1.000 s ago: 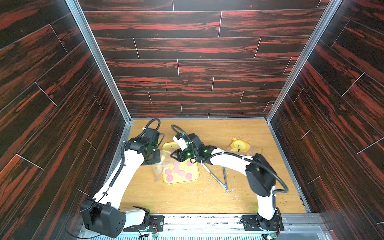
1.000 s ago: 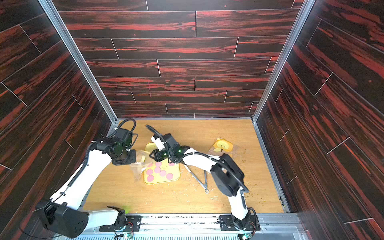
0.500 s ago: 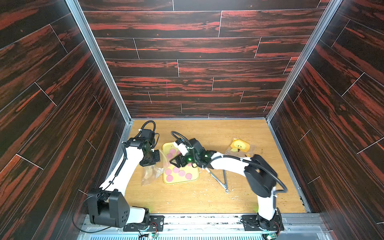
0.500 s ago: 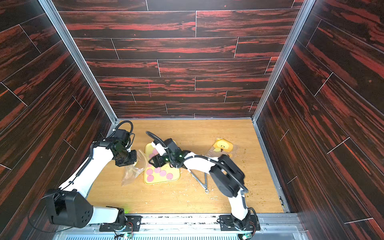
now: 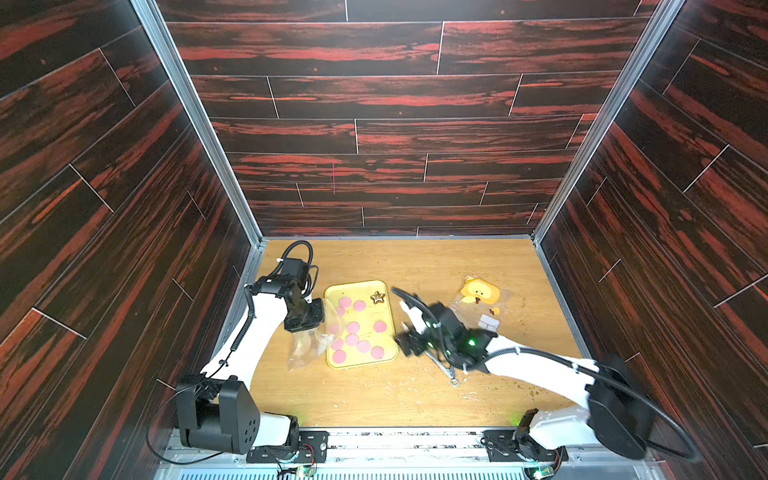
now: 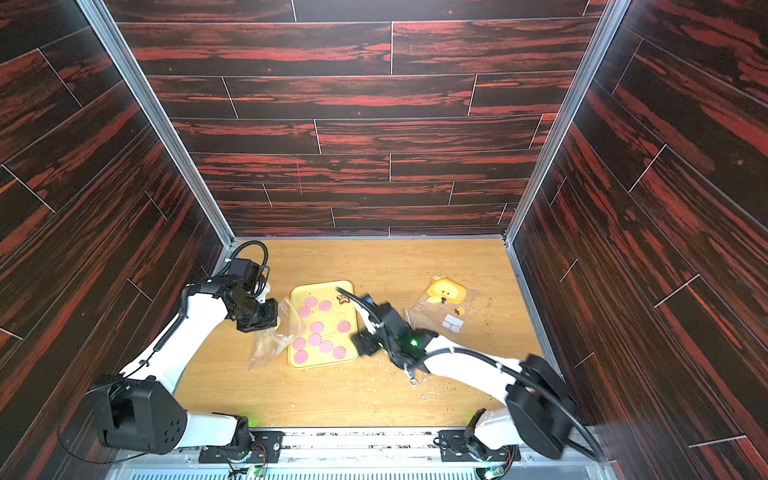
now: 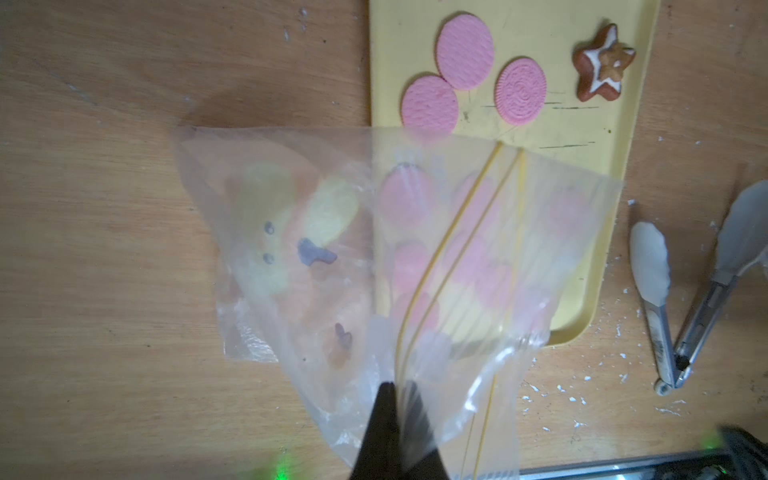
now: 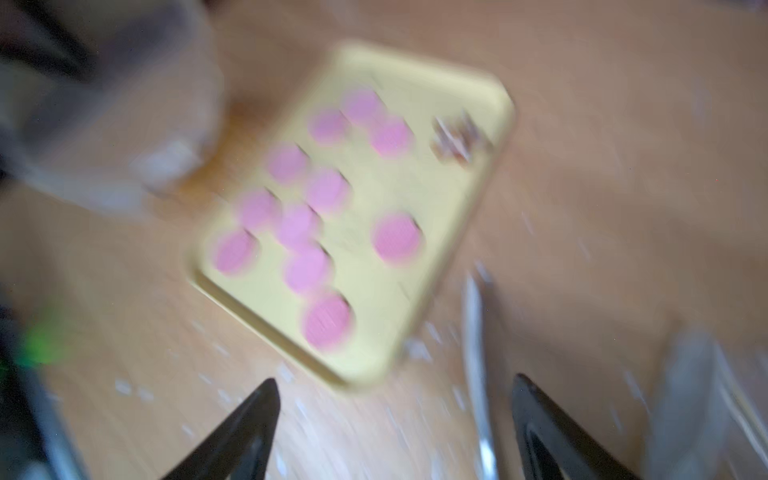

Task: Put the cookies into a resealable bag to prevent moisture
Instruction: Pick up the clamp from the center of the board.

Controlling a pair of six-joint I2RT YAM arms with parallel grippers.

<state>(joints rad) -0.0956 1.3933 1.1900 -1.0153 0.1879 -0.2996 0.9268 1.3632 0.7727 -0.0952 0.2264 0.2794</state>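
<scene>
Barely started: cookies (image 5: 353, 327) all on tray (image 5: 366, 316); left tool (image 7: 398, 386) pinches bag (image 7: 332, 291); right tool (image 8: 395, 378) released, empty.

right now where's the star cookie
In both top views the star cookie lies in the far right corner of the yellow tray, with the nearest pink cookie just to its left.

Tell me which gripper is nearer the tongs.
Right. The right gripper hovers open right by the tongs; the left gripper, shut on the bag, is on the far side of the tray from them.
</scene>
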